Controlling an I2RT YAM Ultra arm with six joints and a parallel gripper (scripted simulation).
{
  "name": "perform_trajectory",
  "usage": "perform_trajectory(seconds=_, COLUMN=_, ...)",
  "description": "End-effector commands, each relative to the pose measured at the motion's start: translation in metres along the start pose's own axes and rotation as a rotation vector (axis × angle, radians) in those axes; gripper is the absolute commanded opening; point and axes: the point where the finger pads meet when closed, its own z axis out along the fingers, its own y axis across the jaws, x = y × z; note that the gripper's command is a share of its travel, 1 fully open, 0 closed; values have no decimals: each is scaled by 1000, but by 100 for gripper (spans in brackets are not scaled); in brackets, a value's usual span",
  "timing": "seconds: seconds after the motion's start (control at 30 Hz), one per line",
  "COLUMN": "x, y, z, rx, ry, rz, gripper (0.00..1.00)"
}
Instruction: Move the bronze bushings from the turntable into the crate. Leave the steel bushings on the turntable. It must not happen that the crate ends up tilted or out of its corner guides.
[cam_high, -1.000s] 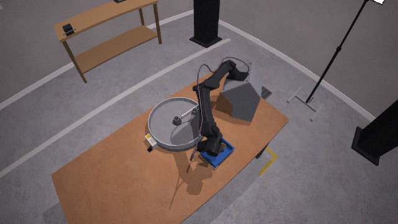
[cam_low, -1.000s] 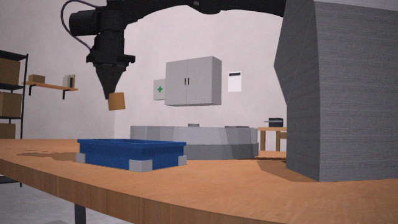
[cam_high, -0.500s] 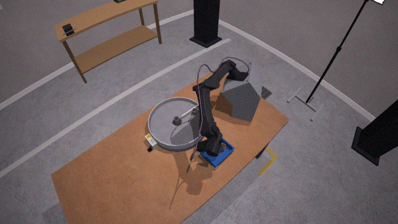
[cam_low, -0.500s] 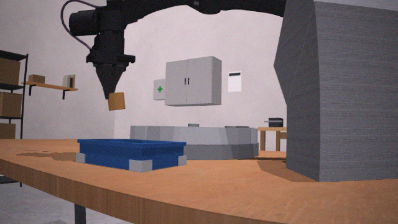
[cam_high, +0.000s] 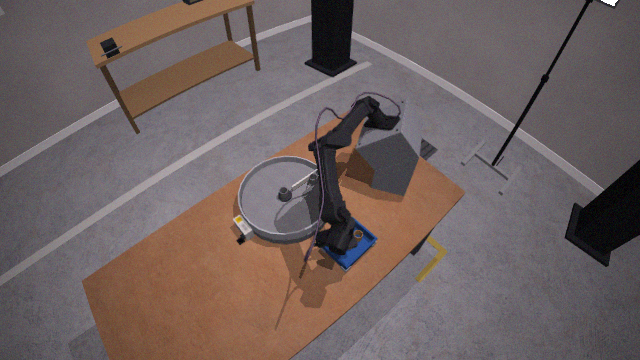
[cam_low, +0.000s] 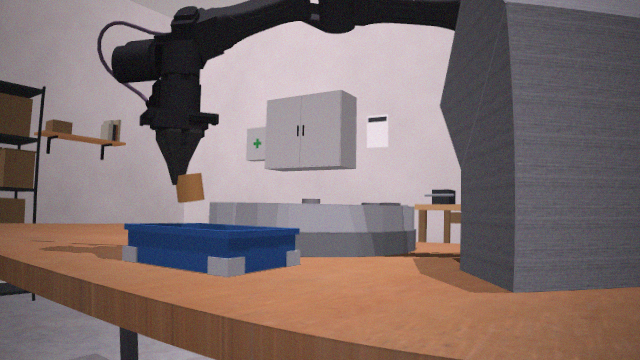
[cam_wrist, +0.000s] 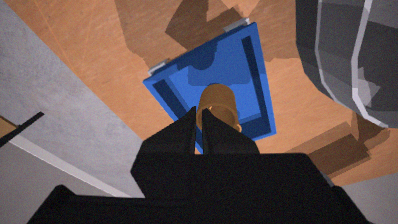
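Bronze bushing up in the air over the crate, pinched and hanging a little crooked.

The black parallel gripper (cam_high: 353, 242) (cam_low: 175, 183) (cam_wrist: 199, 111) has its fingertips nipped on the wall of a short, hollow bronze bushing (cam_high: 358, 230) (cam_low: 190, 188) (cam_wrist: 217, 95), with open air between it and the rim below. The blue rectangular crate (cam_high: 361, 251) (cam_low: 175, 250) (cam_wrist: 245, 102) sits flat inside its light-grey corner guides (cam_low: 226, 266) (cam_wrist: 236, 25), near the right edge of the brown wooden table (cam_high: 200, 270) (cam_low: 350, 310) (cam_wrist: 295, 85) seen from the top. Just a narrow strip of wood separates it from the round grey turntable (cam_high: 243, 195) (cam_low: 325, 217) (cam_wrist: 356, 65) to the left.
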Motion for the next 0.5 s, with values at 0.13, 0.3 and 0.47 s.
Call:
perform_trajectory(seconds=0.13, x=-22, y=22, z=-10, rx=-70, ry=-77, rz=6, gripper=0)
perform_trajectory(seconds=0.3, x=-22, y=22, z=-10, rx=-70, ry=-77, rz=6, gripper=0)
perform_trajectory(seconds=0.47, x=-21, y=21, z=-9, rx=-65, ry=-72, rz=0, gripper=0)
